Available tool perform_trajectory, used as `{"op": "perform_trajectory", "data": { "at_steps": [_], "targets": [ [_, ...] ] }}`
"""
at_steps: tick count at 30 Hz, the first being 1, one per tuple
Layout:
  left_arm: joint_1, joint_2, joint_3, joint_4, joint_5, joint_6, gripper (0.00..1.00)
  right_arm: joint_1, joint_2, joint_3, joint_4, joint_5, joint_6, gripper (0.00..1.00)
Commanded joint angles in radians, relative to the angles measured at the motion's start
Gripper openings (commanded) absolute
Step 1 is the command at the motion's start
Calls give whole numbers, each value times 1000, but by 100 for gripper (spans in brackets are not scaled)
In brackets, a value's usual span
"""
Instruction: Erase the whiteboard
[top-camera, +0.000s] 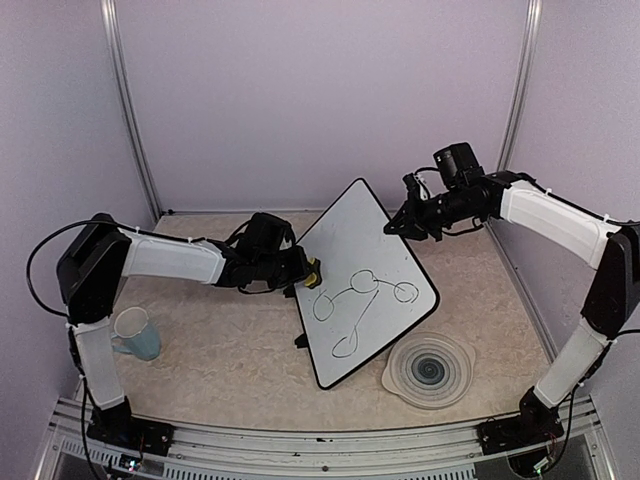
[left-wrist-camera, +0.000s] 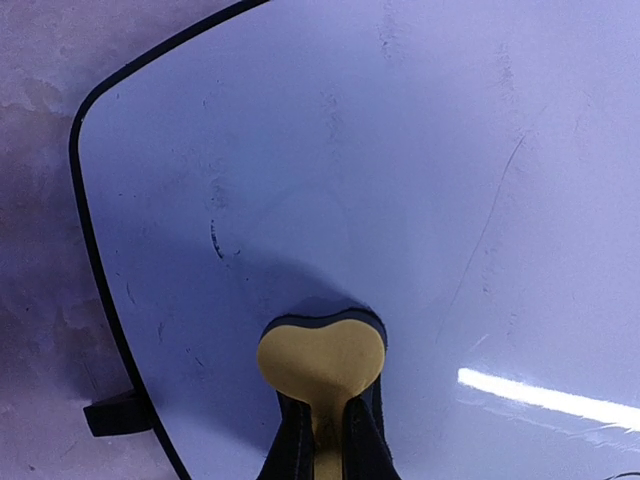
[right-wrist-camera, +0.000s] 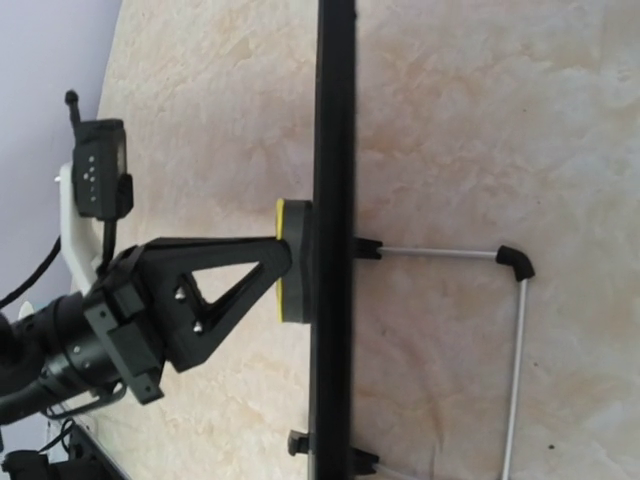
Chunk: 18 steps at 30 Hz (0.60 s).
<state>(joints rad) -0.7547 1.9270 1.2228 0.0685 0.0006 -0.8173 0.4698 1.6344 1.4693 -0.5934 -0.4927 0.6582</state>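
The table (top-camera: 230, 345) is taken up partly by the whiteboard (top-camera: 355, 235). It is propped at a slant near the middle, with one corner raised toward the far edge and the lowest corner pointing at the near edge. Behind it a wire stand (right-wrist-camera: 517, 340) is seen from the right wrist.

A round grey plate (top-camera: 430, 368) is set toward the near right corner, just beside the board's lower edge, and a pale blue cup (top-camera: 135, 333) is left near the left edge.

The left gripper (top-camera: 303, 270) is clamped on the eraser (left-wrist-camera: 322, 360), whose yellow back faces the camera while its dark face is pressed to the board close to the left frame – on a blank patch. The right gripper (top-camera: 395, 227) is closed at the board's right edge; whether the frame is pinched there cannot be told.

The marker loops (top-camera: 352, 295) are untouched, lower on the board.

The trouble is judged to lie in the pressure. The board is only propped, so a hard push could fold the stand or slide the board across the table (more so if the right side is not firmly held). A stroke begun this near the frame could also run the eraser off the edge – or twist it in the pinch.
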Motion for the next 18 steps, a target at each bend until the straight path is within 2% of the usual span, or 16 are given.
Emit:
{"op": "perform_trajectory", "data": {
  "at_steps": [1, 3, 8, 11, 13, 18],
  "targets": [
    [-11, 45, -25, -49, 68, 82, 0, 27, 41, 13, 87, -2, -119, 0],
    [-17, 0, -62, -59, 66, 91, 0, 26, 32, 14, 58, -18, -118, 1],
    [-17, -124, -139, -59, 49, 91, 0, 11, 34, 84, -110, -33, -122, 29],
    [-30, -189, -171, -19, 40, 93, 0, 4, 31, 128, -194, -44, -114, 41],
    [-44, -215, -168, -24, 21, 98, 0, 4, 27, 143, -231, -60, -101, 44],
    [-74, -236, -153, -44, 3, 93, 0, 4, 4, 112, -285, -82, -73, 46]
  ]
}}
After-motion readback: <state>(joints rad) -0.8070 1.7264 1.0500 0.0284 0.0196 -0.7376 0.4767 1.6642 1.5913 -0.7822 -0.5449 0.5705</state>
